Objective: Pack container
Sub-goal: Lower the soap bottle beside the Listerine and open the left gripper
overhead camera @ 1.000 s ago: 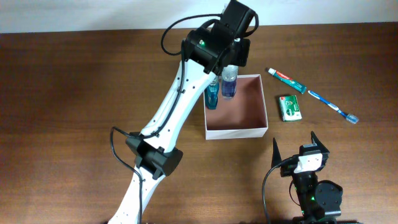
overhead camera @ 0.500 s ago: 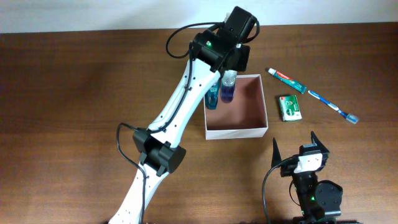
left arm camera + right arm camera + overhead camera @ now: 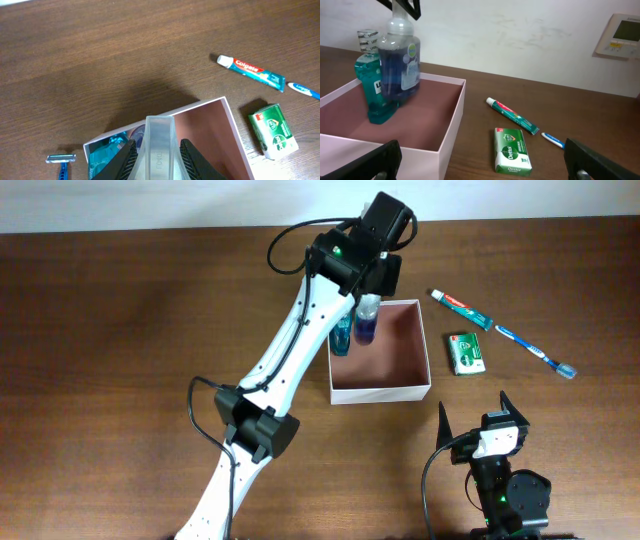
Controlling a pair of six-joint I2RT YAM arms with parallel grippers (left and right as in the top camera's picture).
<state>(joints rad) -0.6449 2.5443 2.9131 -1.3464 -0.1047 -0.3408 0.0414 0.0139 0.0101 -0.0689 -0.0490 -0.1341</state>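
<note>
Left gripper (image 3: 157,159) clamped narrow on the cap of the blue bottle (image 3: 397,65), lowering it at the 11 o'clock corner of the container (image 3: 380,393), just beside the teal bottle (image 3: 370,90), evidently to save floor space. Right gripper (image 3: 473,418) spread wide, empty, at container's 5 o'clock

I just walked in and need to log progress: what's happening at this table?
The left gripper is shut on the cap of a clear bottle of blue liquid, holding it low inside the square white cardboard box, beside a teal bottle standing there. The right gripper is parked open, holding nothing. A toothpaste tube, a green soap packet and a blue toothbrush lie on the table right of the box, not yet packed.
</note>
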